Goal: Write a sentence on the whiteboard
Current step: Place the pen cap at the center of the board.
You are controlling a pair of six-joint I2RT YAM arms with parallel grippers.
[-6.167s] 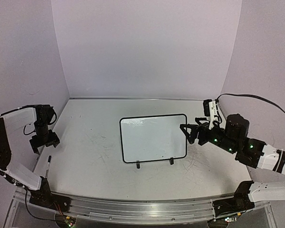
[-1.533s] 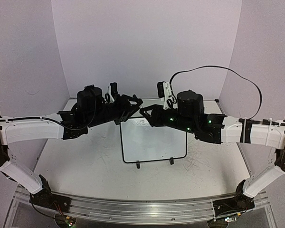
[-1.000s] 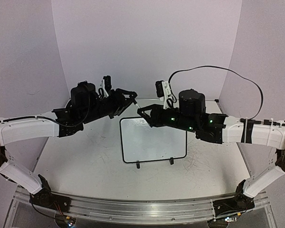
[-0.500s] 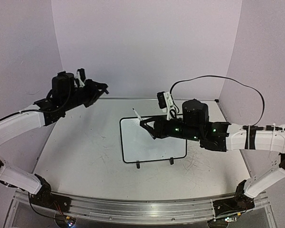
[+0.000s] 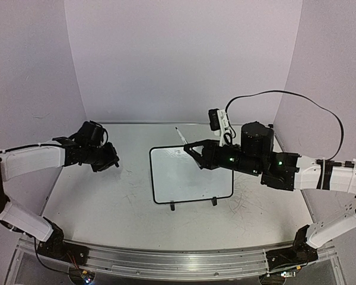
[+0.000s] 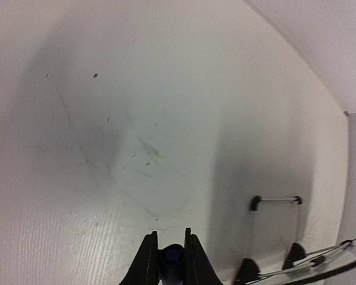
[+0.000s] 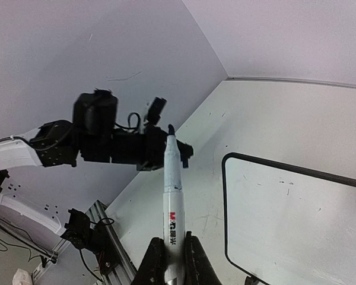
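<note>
I am looking at the white scuffed table (image 5: 124,202), which is filling most of the top view. The whiteboard (image 5: 190,178) is sitting in the middle of this view, with its two black feet at the lower edge. In the right wrist view the whiteboard (image 7: 296,219) is taking the lower right part, and its glossy face is showing only a few tiny specks.

The right arm is reaching in from the right side, and the right gripper (image 5: 194,153) is hanging over the upper edge of the board. It is clamping a white marker (image 5: 183,138) whose dark tip is pointing up and to the left. The right wrist view is showing the fingers pressed on both sides of the marker (image 7: 172,196).

The left gripper (image 5: 110,161) is hovering at the left of the frame, well apart from the board. In its own view the left gripper (image 6: 169,237) is pinching a small blue piece (image 6: 172,255) between its narrow fingers.
</note>
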